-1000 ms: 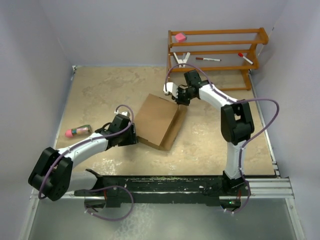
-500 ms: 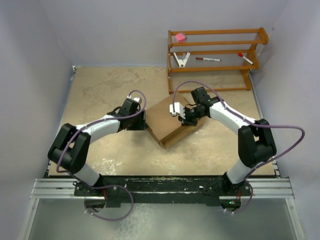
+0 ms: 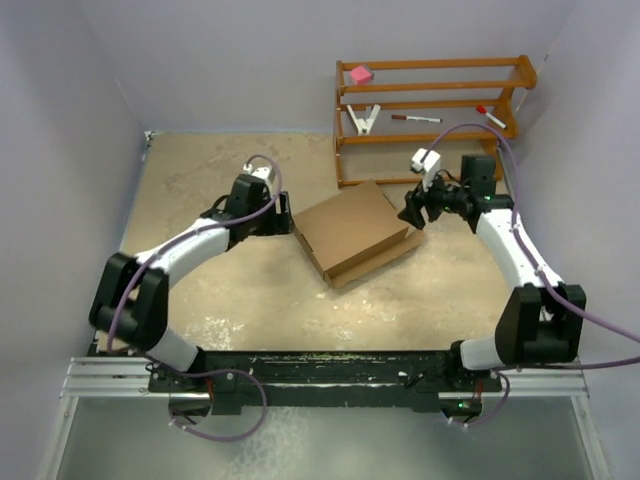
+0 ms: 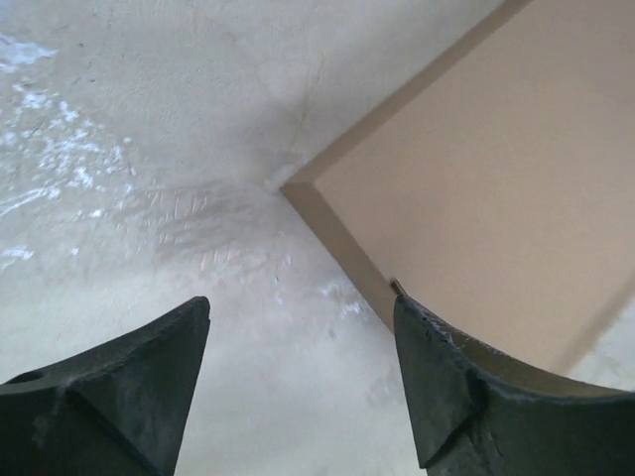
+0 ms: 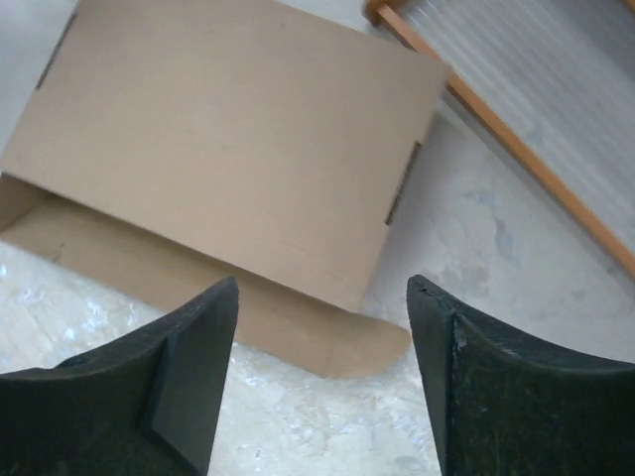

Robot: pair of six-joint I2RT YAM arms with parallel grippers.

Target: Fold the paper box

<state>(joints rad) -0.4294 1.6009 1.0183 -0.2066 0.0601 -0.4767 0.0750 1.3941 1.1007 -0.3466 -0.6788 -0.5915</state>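
Observation:
The paper box point(image 3: 352, 228) is a shallow brown cardboard mailer lying flat mid-table with its lid down. A tuck flap point(image 3: 375, 262) sticks out along its near-right edge. My left gripper point(image 3: 285, 220) sits just left of the box's left corner, open and holding nothing. In the left wrist view that gripper point(image 4: 300, 302) hovers over bare table, and the box corner point(image 4: 476, 198) lies beyond the right finger. My right gripper point(image 3: 410, 213) hangs off the box's right corner, open and empty. The right wrist view shows this gripper point(image 5: 322, 283) above the lid point(image 5: 228, 149) and the flap point(image 5: 298, 327).
A wooden rack point(image 3: 430, 110) stands at the back right, close behind the box and the right arm. It holds a pink block point(image 3: 361, 74), markers and a white clip. Its lower rail point(image 5: 516, 149) shows in the right wrist view. Grey walls enclose the table.
The right gripper has opened, let go of the box and drawn back to the right. The box has turned and now lies flat. The left gripper has opened wider and moved up and toward the back of the table.

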